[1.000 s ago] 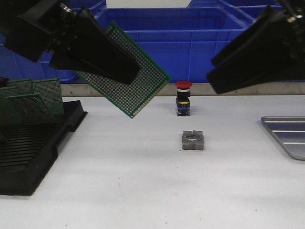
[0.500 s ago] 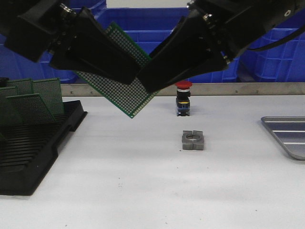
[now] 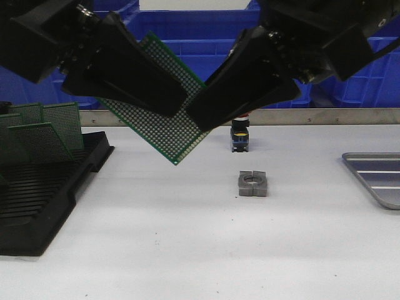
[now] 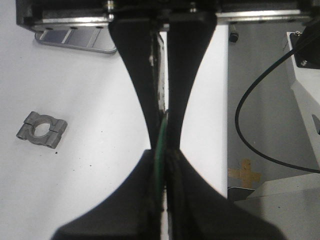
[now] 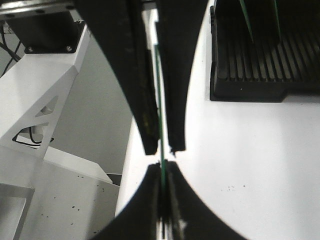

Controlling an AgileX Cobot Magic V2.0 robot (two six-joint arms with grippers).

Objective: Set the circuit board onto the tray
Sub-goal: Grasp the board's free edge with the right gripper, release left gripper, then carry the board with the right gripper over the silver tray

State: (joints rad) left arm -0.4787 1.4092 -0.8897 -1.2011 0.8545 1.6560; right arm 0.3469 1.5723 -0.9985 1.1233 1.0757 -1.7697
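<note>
Circuit board (image 3: 164,119) tilted in the air, upper-left centre of front frame. Left gripper (image 3: 165,94) and right gripper (image 3: 203,115) both clamped on it. Tray (image 3: 375,175) at right edge.

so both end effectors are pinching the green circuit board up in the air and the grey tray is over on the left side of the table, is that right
Not quite. Both end effectors do pinch the circuit board in the air, but the front view shows the tray at the table's right edge. The left side holds a black slotted rack.

Even overhead light, bright on the white table (image 3: 187,237); soft shadows only. Wrist views: fingers (image 4: 140,100) near-black silhouettes, blurred close to the lens. Front view slightly soft.
</note>
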